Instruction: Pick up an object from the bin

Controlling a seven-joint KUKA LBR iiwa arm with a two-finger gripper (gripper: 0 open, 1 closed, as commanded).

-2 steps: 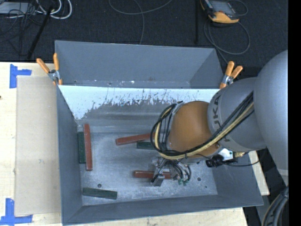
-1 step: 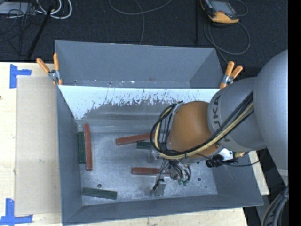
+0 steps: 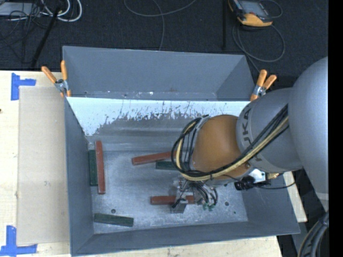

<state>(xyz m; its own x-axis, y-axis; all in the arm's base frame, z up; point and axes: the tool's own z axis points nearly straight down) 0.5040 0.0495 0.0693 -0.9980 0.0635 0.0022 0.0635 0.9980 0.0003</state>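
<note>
The gripper (image 3: 181,201) is down low in the near-right part of the bin (image 3: 161,90), at the right end of a reddish-brown bar (image 3: 161,199) that lies flat on the floor, running left to right. The orange wrist cover and its cables hang over it, so I cannot tell whether it is spread or pinched on the bar; it seems to touch the bar's end. Bare floor lies to the left of that bar and between it and the near wall.

A second brown bar (image 3: 151,158) lies further back, slightly tilted, with a dark green bar (image 3: 165,165) just beside its right end (partly under the arm). By the left wall a green bar (image 3: 92,167) and a brown bar (image 3: 99,174) lie side by side along the wall. Another dark green bar (image 3: 113,219) lies near the near-left corner, close to the near wall. The middle of the floor is open.
</note>
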